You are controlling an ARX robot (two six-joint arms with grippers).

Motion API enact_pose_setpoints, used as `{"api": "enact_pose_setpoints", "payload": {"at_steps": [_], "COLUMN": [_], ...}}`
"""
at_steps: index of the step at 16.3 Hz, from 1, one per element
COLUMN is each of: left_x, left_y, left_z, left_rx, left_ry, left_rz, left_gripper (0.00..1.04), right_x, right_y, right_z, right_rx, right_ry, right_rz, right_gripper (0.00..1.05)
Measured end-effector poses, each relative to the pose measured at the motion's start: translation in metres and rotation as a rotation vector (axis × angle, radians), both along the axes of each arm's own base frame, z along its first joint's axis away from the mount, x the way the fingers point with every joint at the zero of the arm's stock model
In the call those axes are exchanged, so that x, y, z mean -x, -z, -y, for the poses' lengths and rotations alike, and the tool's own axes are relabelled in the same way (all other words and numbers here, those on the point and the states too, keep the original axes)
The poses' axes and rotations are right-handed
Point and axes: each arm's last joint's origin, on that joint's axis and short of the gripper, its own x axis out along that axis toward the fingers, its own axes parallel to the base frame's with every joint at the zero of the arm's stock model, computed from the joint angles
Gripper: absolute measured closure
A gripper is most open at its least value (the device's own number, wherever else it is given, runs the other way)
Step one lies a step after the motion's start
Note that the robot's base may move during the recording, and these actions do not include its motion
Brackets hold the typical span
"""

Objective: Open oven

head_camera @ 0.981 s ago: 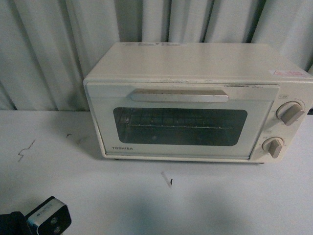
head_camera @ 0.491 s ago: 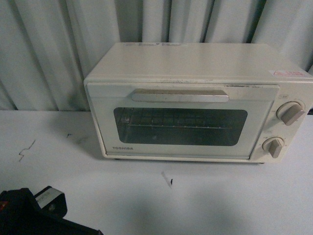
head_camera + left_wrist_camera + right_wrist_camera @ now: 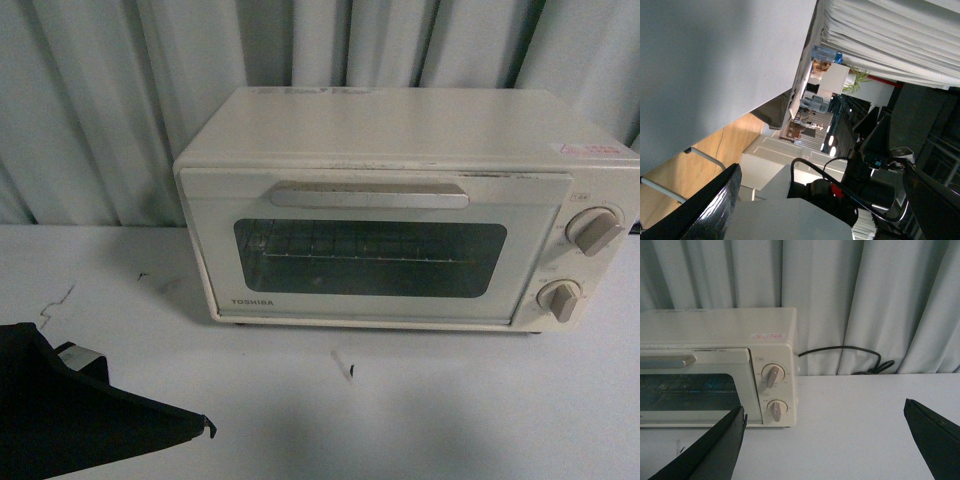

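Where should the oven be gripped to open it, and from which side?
Grip the wide bar handle near its middle, at the top of the oven door. Come from the front, slightly above: the bar runs level and stands off the door, which probably hinges at its lower edge.

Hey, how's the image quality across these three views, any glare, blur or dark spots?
Front view: dim and bluish, slightly soft, but the oven is readable with no glare on its window. Left wrist view: rotated, curtain bright, the room behind dark and cluttered. Right wrist view: even light, oven sharp, the fingers black silhouettes.
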Motion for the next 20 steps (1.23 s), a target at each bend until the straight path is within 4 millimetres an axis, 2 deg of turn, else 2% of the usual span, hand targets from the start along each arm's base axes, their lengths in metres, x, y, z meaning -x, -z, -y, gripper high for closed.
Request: {"api": "enact_pose_setpoints", "payload": {"at_steps": [20], "left_x": [0.0], "left_y": [0.0], "left_z": [0.0], "left_rx": [0.0], "left_ry": [0.0], "left_rz": [0.0], "left_gripper": [0.07], "right_x": [0.0], "right_y": [-0.0001], "right_z": [0.0], "right_rx": [0.0], "right_ry": [0.0], "right_rz": [0.0], "right_gripper": [0.07]}}
